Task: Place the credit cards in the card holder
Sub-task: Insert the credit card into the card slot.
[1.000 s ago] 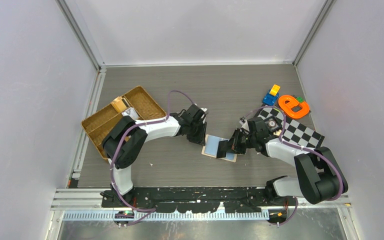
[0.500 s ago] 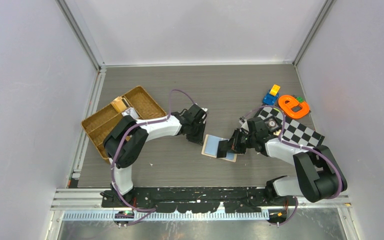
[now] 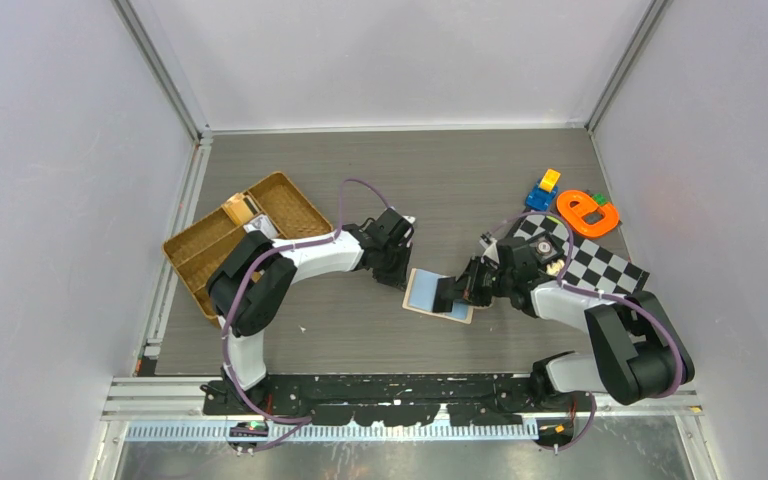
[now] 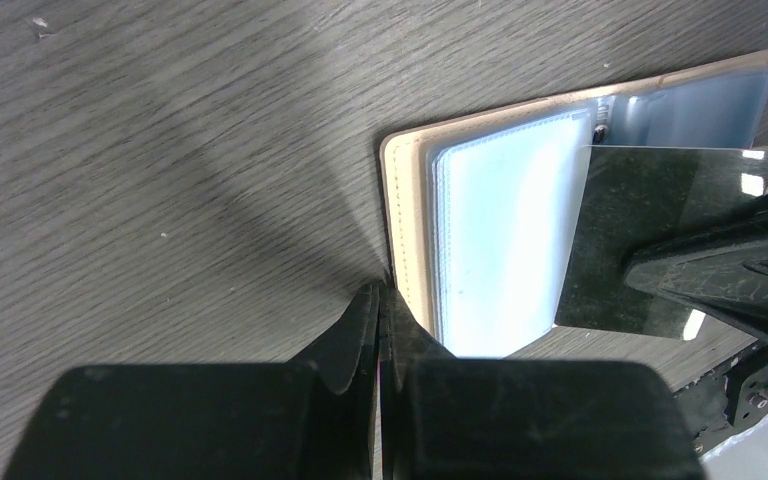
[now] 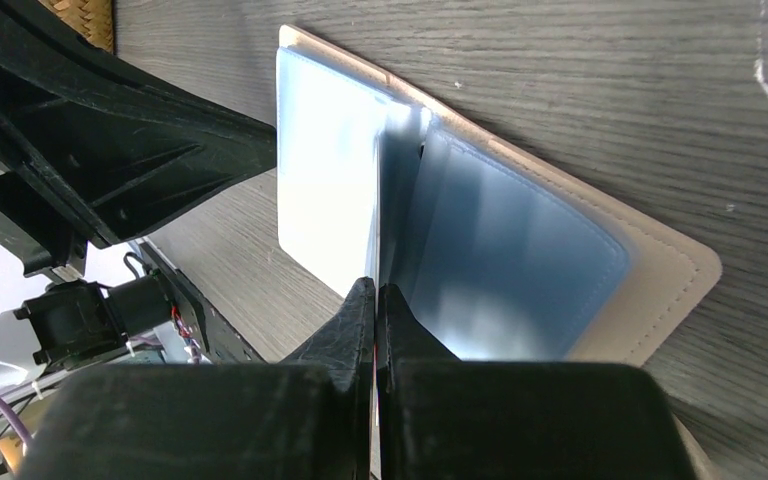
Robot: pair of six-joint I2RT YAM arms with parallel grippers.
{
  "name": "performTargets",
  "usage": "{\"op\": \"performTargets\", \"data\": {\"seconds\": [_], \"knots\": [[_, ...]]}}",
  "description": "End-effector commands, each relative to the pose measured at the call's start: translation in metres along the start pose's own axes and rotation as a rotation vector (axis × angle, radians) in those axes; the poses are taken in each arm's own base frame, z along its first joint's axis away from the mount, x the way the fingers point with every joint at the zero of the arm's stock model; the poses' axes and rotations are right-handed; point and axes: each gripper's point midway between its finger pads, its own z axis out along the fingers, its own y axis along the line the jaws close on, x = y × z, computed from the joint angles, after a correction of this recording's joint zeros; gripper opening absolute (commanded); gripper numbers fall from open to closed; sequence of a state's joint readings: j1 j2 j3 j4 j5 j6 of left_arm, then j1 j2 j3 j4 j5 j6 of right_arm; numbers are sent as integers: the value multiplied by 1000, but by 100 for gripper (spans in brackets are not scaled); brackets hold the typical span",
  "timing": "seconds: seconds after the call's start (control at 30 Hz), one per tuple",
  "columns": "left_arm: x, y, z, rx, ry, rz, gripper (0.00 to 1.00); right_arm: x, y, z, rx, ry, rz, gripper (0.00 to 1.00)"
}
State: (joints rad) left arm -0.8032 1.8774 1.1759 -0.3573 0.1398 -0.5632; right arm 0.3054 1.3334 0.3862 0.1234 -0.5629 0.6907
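Note:
The card holder lies open on the table between the arms, peach rim round pale blue pockets. My right gripper is shut on a dark credit card and holds it tilted over the holder's middle fold. In the right wrist view that card shows nearly edge-on above my fingertips. My left gripper is shut, its tips resting at the holder's left edge near a corner. Nothing shows between its fingers.
A brown wicker tray with small items stands at the left. At the right are a checkered board, an orange letter e and a blue-and-yellow toy car. Walls enclose the table on three sides.
My left gripper has closed its jaws beside the holder's edge. The right gripper and its card have stayed in place over the holder.

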Motion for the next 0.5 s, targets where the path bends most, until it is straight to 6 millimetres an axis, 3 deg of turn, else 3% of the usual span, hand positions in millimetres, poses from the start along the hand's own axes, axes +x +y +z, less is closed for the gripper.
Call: {"op": "performTargets", "data": {"seconds": [0.0, 0.47], "knots": [[24, 29, 11, -112, 68, 23, 0, -14, 6, 3, -35, -72, -29, 0], [26, 28, 13, -100, 71, 11, 0, -13, 11, 4, -86, -95, 43, 1]]}}
